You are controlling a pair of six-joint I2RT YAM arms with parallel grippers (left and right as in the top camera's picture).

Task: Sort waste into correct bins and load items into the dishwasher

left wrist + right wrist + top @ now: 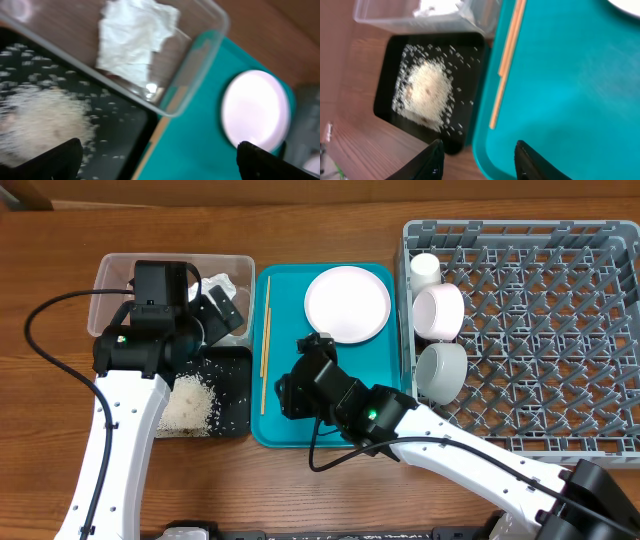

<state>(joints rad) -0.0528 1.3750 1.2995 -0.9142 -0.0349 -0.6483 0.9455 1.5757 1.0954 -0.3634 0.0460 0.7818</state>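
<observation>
Item: chopsticks (pixel 266 345). Pair lies along left edge of teal tray (pixel 285 310), beside black tray (pixel 235 380).
My right pincer (pixel 479 147): half-spread, empty, hovering near sticks' lower end.
My left pincer (pixel 160 150): spread wide, empty.
Handling, my judgement: straddle both sticks mid-length, pinch together, lift level, then carry to dish rack (pixel 540 330).

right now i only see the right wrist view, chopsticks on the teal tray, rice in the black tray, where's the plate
Observer: The round plate lies on the teal tray, right of the chopsticks as seen overhead.
Operator: anything in the rack
Observer: A pinkish bowl, a greyish bowl and a white cup sit at the grey dish rack's left edge.
Operator: left arm
Observer: The left gripper hovers open at the clear tub's corner; a tissue lies inside.
</observation>
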